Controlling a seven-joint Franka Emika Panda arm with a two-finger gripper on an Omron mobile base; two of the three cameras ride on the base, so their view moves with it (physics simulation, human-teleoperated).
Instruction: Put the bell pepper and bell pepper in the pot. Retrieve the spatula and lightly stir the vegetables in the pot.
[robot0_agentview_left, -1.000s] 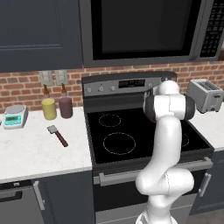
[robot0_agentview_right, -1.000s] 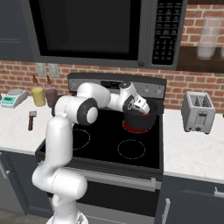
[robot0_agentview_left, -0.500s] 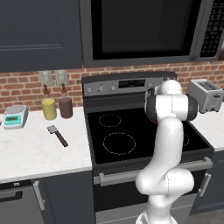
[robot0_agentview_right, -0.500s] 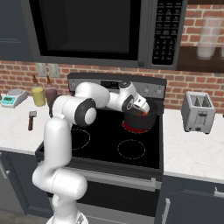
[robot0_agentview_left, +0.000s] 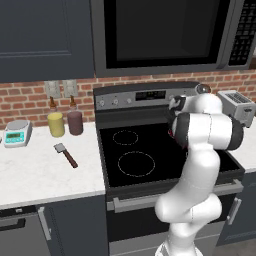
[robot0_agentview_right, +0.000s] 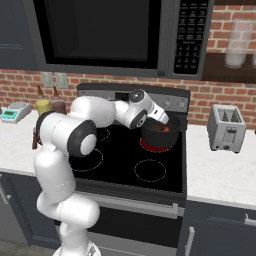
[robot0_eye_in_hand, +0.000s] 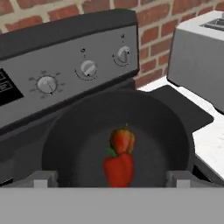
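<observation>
Pincer (robot0_eye_in_hand: 112, 178) now spread apart (earlier narrower) above pot (robot0_eye_in_hand: 78, 127); both peppers (robot0_eye_in_hand: 119, 159) inside

Left base view: behind-left of arm, facing forward and down, mid-distance, over stove (robot0_agentview_left: 150, 150) and left counter (robot0_agentview_left: 40, 175).
Right base view: behind-right, same stove (robot0_agentview_right: 135, 165), plus toaster (robot0_agentview_right: 226, 128).
Hand view: close, angled down into pot (robot0_eye_in_hand: 170, 131) toward the stove's knobs.
</observation>
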